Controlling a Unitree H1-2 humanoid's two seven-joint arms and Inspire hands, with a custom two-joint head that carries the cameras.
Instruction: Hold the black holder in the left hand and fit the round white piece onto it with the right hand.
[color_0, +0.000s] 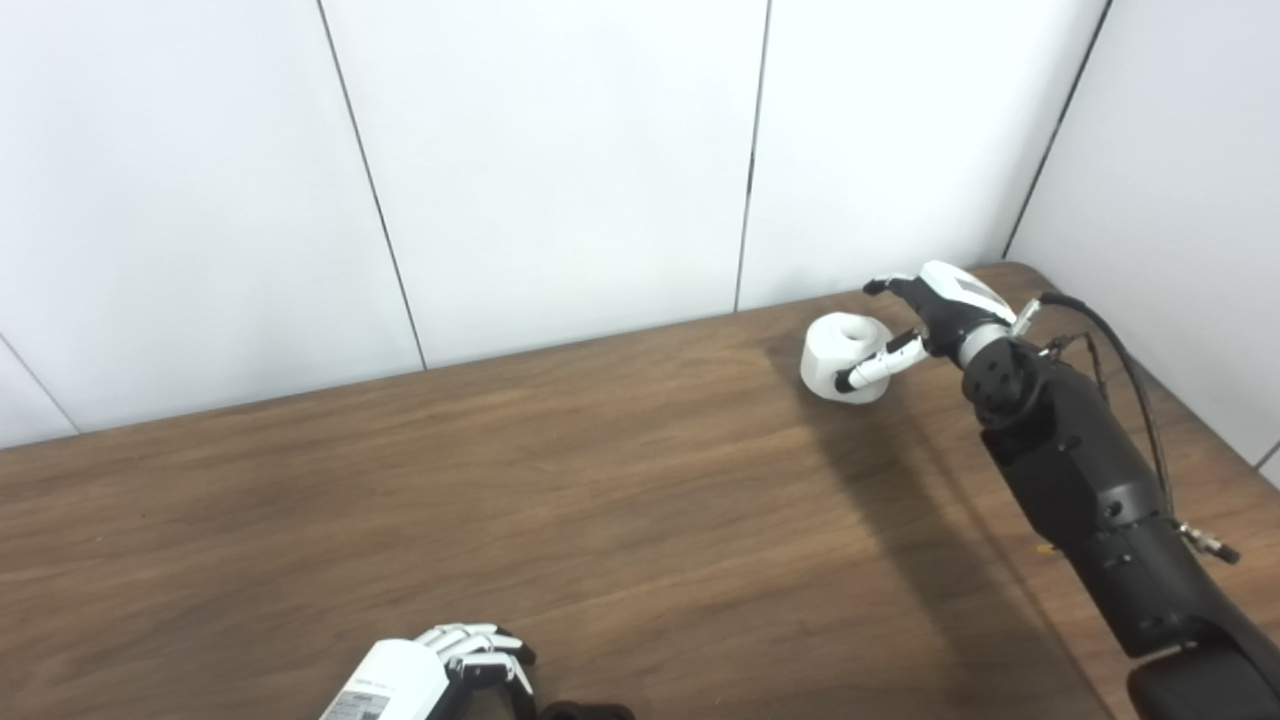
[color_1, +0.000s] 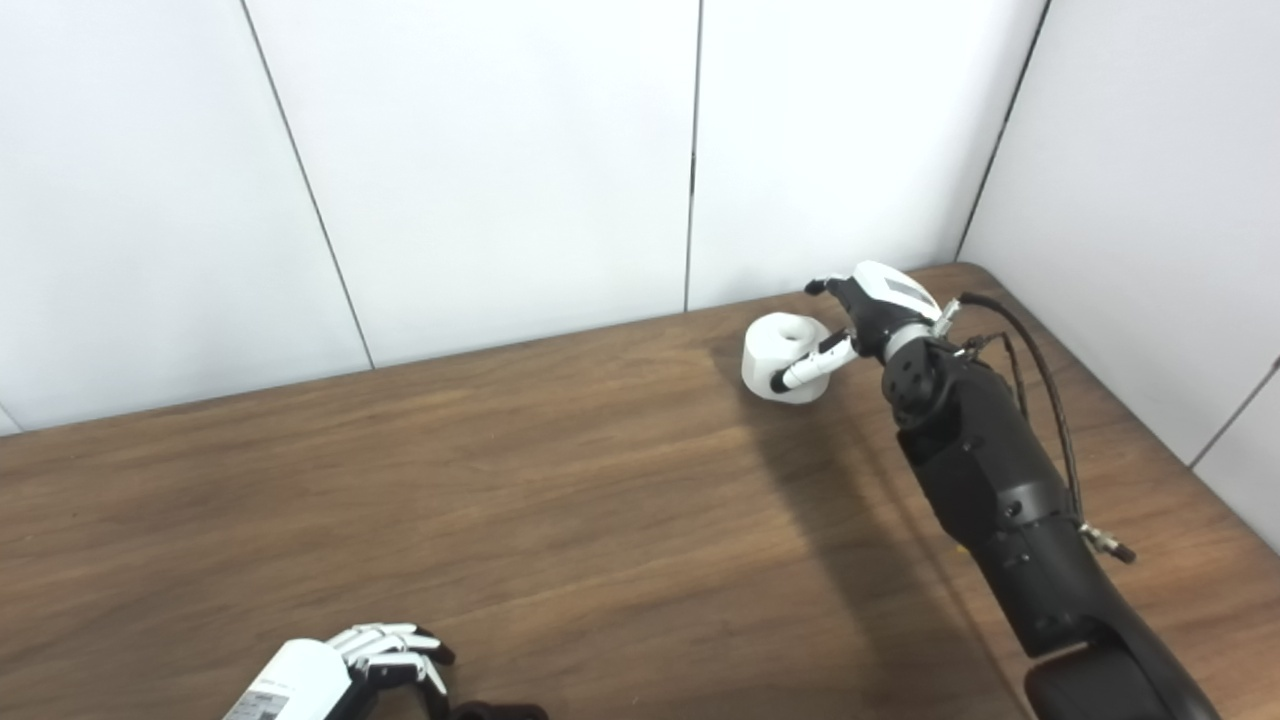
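The round white piece (color_0: 846, 357) rests on the table's far right, near the wall. My right hand (color_0: 915, 320) reaches around it. Its thumb (color_0: 878, 367) lies against the piece's front and its fingers (color_0: 893, 287) arch over the back, still spread. At the bottom edge my left hand (color_0: 470, 655) shows with its fingers curled downward. Just right of it, a sliver of the black holder (color_0: 590, 712) pokes in, mostly cut off by the picture edge. Whether the left hand grips the holder is hidden.
The wooden table (color_0: 600, 500) stretches between the two hands. White wall panels (color_0: 560, 160) stand close behind the white piece, and the table's right corner (color_0: 1030, 268) lies just past my right hand.
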